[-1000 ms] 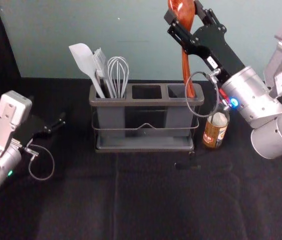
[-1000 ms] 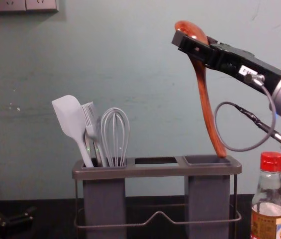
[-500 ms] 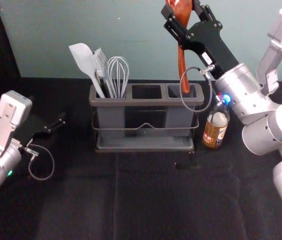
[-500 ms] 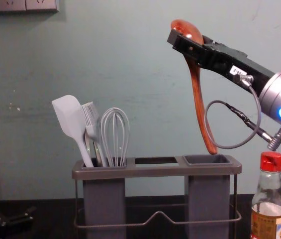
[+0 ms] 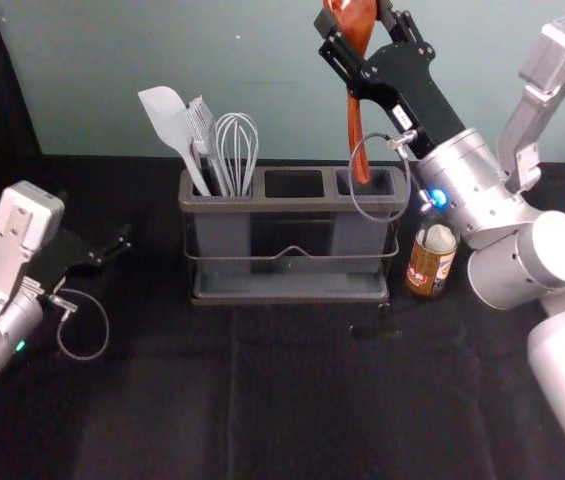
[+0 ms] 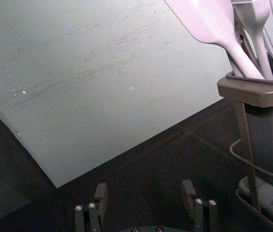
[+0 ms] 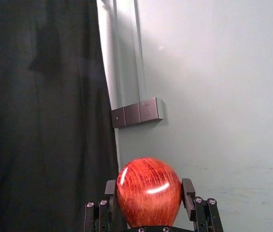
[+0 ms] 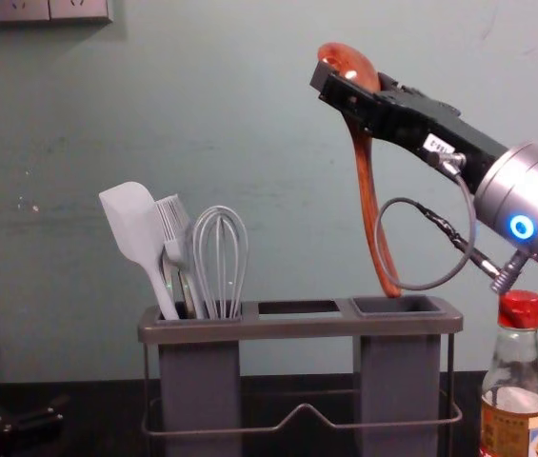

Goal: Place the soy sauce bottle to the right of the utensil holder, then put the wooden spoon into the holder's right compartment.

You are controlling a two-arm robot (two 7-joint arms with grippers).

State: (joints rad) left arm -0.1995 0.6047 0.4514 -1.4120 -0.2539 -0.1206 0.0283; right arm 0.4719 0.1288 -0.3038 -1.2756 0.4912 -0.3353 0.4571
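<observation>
Right gripper [image 7: 149, 187], up at right, pinches the wooden spoon [image 8: 365, 176] by its fat end, a good spot, as light, hard wood may slip; left gripper [image 6: 144, 187] rests open at left.

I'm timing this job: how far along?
Done: the soy sauce bottle stands right of the utensil holder. In hand: the right gripper holds the wooden spoon, handle tip near the right compartment. Remaining: lowering it in, letting go. The left gripper idles, far left.
</observation>
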